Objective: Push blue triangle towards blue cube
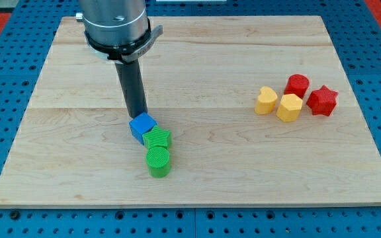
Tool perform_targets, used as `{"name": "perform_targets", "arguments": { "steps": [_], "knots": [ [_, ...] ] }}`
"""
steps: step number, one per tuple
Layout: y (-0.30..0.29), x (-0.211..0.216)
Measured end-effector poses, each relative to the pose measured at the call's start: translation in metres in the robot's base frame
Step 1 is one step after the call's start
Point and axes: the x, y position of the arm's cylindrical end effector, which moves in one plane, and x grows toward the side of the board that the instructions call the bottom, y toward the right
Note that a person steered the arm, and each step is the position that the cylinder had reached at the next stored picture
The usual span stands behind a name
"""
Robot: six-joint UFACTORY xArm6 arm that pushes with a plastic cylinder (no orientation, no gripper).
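Note:
A blue cube [141,126] lies left of the board's middle, touching a green block [158,139] at its lower right. My tip [137,116] stands at the cube's upper edge, touching or nearly touching it. I see no blue triangle in the view; it may be hidden behind the rod or the cube.
A green cylinder [158,162] lies just below the green block. At the view's right a cluster holds two yellow blocks [266,100] [289,107], a red block [297,85] and a red star-shaped block [322,100]. The wooden board [197,59] ends in a blue pegboard surround.

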Motion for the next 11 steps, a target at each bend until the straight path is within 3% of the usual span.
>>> {"name": "perform_targets", "arguments": {
  "steps": [1, 2, 5, 6, 7, 8, 9, 10, 11],
  "knots": [
    [-0.029, -0.039],
    [-0.119, -0.055],
    [-0.149, -0.222],
    [-0.115, -0.216],
    [-0.119, -0.137],
    [-0.107, -0.127],
    [-0.126, -0.161],
    [-0.090, -0.194],
    [-0.070, -0.155]
  ]
}}
